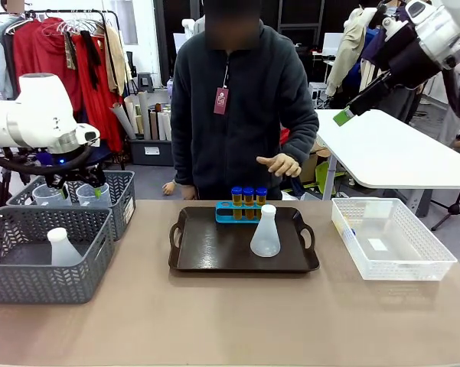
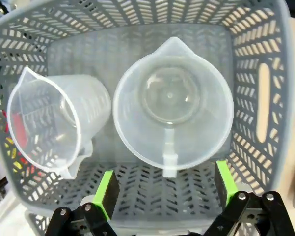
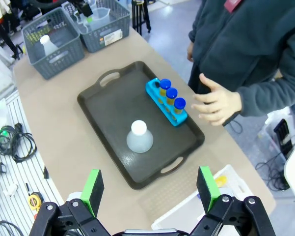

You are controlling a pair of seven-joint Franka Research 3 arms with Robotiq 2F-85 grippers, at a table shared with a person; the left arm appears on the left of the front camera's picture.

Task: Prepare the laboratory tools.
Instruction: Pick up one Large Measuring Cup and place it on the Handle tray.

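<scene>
My left gripper (image 1: 81, 189) (image 2: 166, 189) hangs open above the far grey basket (image 1: 122, 200), its green pads either side of the handle of an upright clear measuring beaker (image 2: 173, 101) (image 1: 92, 196), not touching it. A second beaker (image 2: 54, 123) leans beside it. On the black tray (image 1: 214, 256) (image 3: 108, 108) stand a translucent conical flask (image 1: 265, 233) (image 3: 139, 137) and a blue rack (image 1: 228, 213) (image 3: 166, 104) with three blue-capped amber tubes (image 1: 248, 196). High at the right, my right gripper (image 1: 343, 116) (image 3: 149, 189) is open and holds nothing.
The near grey basket (image 1: 30, 283) holds another flask (image 1: 62, 248) (image 3: 48, 45). A white mesh basket (image 1: 398, 264) sits at the right. The person stands behind the tray with a hand (image 1: 279, 164) (image 3: 217, 101) held over the rack. Bare tabletop lies in front.
</scene>
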